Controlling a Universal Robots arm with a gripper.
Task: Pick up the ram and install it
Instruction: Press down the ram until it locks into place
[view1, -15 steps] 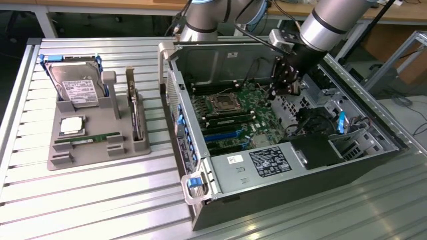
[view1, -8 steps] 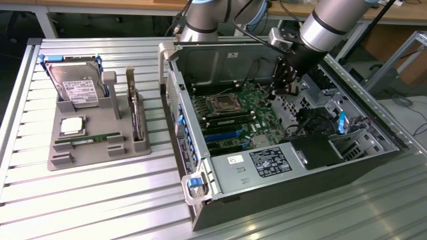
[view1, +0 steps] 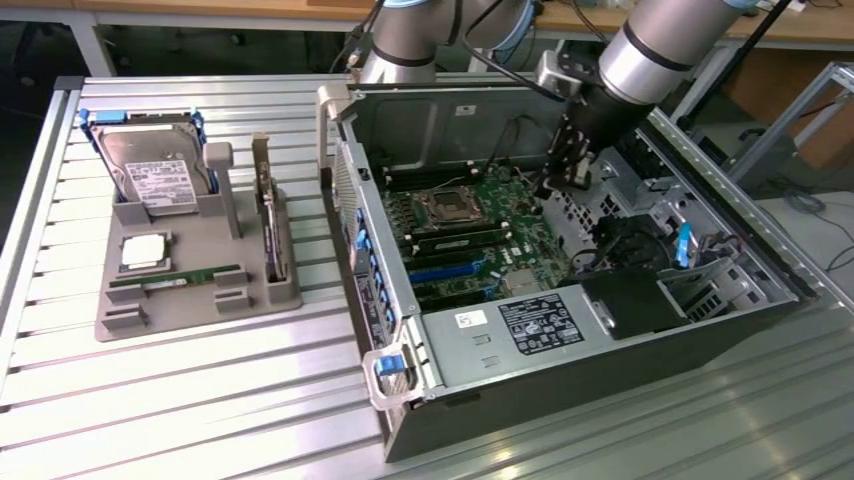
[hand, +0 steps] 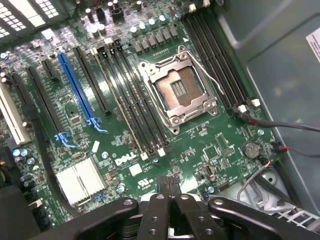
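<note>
Ram (view1: 176, 278) lying flat in grey holder tray (view1: 200, 310), nine o'clock of open computer case (view1: 667, 330); gripper (hand: 169, 187) fingers pressed together, empty, above motherboard (hand: 125, 165).

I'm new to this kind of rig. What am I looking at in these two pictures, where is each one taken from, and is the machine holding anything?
The machine is a robot arm with a gripper at its end. One picture is from a camera off the arm that sees the whole scene. The other is from a camera on the wrist, looking past the gripper.

A slatted metal table carries an open computer case, and the arm reaches into it above the green motherboard and its empty processor socket.

On the exterior view's left, a grey tray holds the parts: a hard drive, a processor chip, an upright expansion card and the ram, a thin green stick.

The jaws are shut, and nothing shows between them.
</note>
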